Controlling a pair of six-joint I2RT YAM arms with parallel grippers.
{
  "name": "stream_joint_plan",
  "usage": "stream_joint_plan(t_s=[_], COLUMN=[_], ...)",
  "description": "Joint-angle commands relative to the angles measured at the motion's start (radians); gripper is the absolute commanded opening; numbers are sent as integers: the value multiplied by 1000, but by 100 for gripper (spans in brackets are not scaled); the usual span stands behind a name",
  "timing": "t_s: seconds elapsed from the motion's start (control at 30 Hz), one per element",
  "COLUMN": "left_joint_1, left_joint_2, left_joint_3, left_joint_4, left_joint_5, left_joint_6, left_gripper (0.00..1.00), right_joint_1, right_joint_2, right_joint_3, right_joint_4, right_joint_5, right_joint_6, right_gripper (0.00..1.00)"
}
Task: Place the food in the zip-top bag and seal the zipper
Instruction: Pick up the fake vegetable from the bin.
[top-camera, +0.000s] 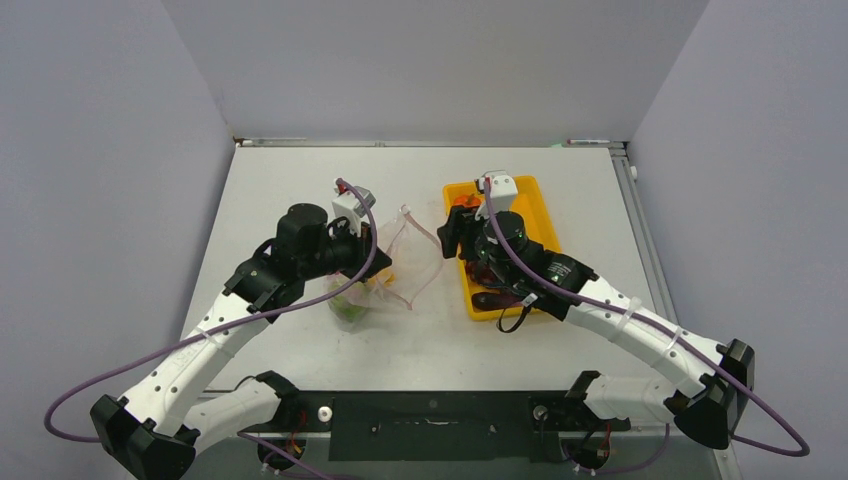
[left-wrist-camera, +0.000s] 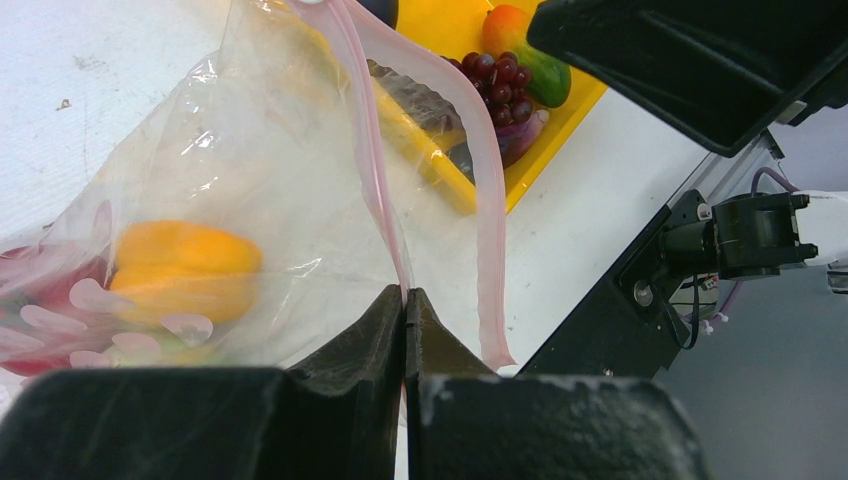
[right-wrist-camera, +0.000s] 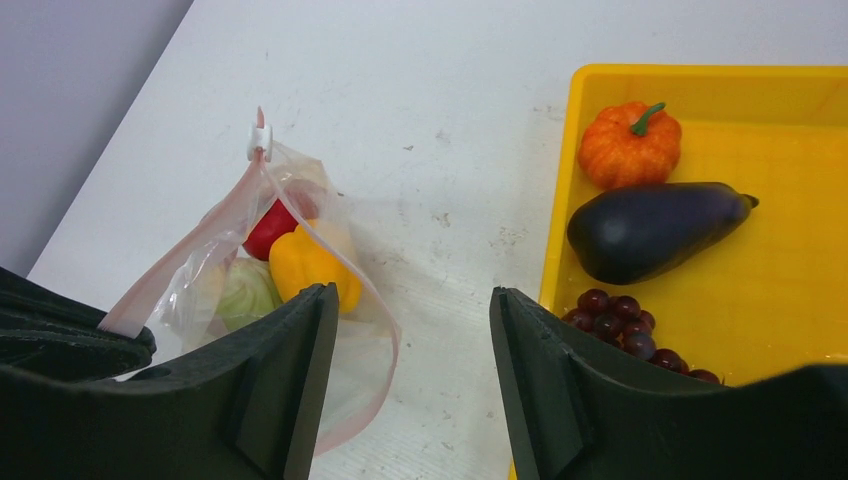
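Nearest the arms, the left jaws are pressed together on the thin pinkish-red zipper strip (left-wrist-camera: 372, 160) of the clear floppy zip-top bag (left-wrist-camera: 250, 140), pinching one lip and holding it up off the white desk (right-wrist-camera: 450, 100), while the other lip sags away in a loop, so the mouth gapes. Inside the bag lie a yellow toy pepper (right-wrist-camera: 310, 265), a red piece (right-wrist-camera: 268, 228) and a pale green leafy piece (right-wrist-camera: 245, 295); the small white slider (right-wrist-camera: 260, 138) sits at the far end of the strip. Just beside the bag, the right jaws are spread with nothing between them, hanging over the desk between the bag and the near wall of the yellow rectangular tray (right-wrist-camera: 780, 300). The food left in the tray runs outward: the dark red grape cluster (right-wrist-camera: 620, 315), the dark purple eggplant (right-wrist-camera: 650, 230), then the orange pumpkin (right-wrist-camera: 630, 145), with a green-and-red fruit (left-wrist-camera: 530, 50) alongside the grapes. The step looks like fetching the next piece. It would go best if the left arm holds the lip high and steady, and the right jaws close across the cluster's narrow width, then release low inside the mouth.
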Motion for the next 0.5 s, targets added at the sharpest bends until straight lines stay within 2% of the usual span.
stream_joint_plan(t_s=[0.0, 0.27, 0.47], left_joint_1=[-3, -3, -3], left_joint_2=[-25, -34, -39], left_joint_3=[6, 7, 5], left_joint_4=[24, 22, 16], left_joint_5=[-12, -14, -21], left_joint_6=[10, 10, 11], left_gripper=[0, 0, 0], right_joint_1=[-8, -36, -130], right_joint_2=[-33, 8, 98], right_joint_3=[47, 56, 84], right_joint_4=[-38, -18, 41], right_joint_5=[107, 234, 159], right_joint_6=[-45, -103, -119], right_gripper=[61, 75, 80])
